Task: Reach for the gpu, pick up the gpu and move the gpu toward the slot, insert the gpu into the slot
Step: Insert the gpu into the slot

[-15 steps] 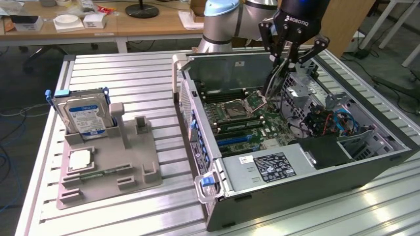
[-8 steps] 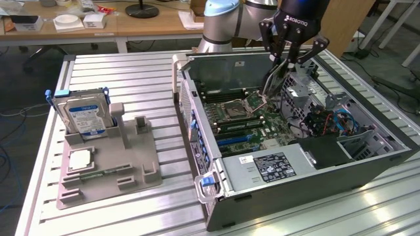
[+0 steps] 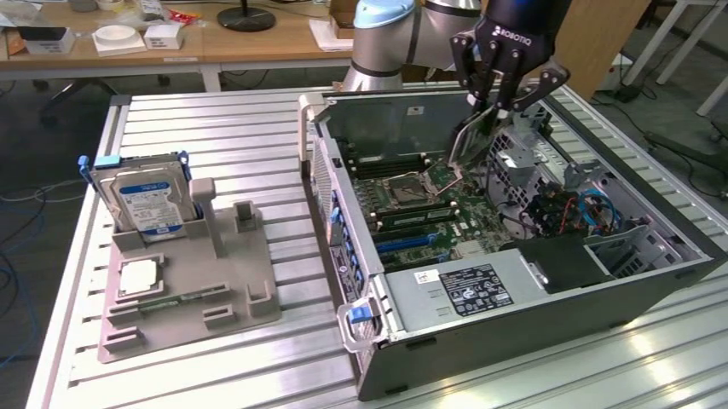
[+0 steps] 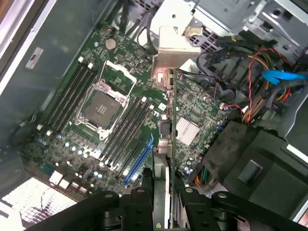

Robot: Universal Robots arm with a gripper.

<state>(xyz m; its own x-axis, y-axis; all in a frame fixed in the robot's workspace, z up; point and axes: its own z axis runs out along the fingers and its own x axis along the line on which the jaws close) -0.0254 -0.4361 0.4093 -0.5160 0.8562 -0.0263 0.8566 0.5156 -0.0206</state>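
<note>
1. The gpu (image 3: 469, 141) hung on edge inside the open case (image 3: 512, 315), above the motherboard (image 3: 432, 204) and not yet touching it. Its silvery bracket (image 4: 169, 50) was at the end away from the claw.
2. The claw (image 3: 500, 104) was part-closed on the gpu, the thin card pinched between its fingers (image 4: 139, 204). Gripping the card on edge probably kept its lower edge free to go into a slot.
3. In the wrist view the gpu lay edge-on near a blue slot (image 4: 139, 161). I could not tell whether that was the intended slot, or how well the two lined up.
4. The fan face and the card's connector edge were hard to make out.
5. The case lay on its side on the tabletop (image 3: 228, 128), likely so the board could be reached from above. A hard drive (image 3: 146, 200) stood in a grey tray (image 3: 193, 290), well apart.
</note>
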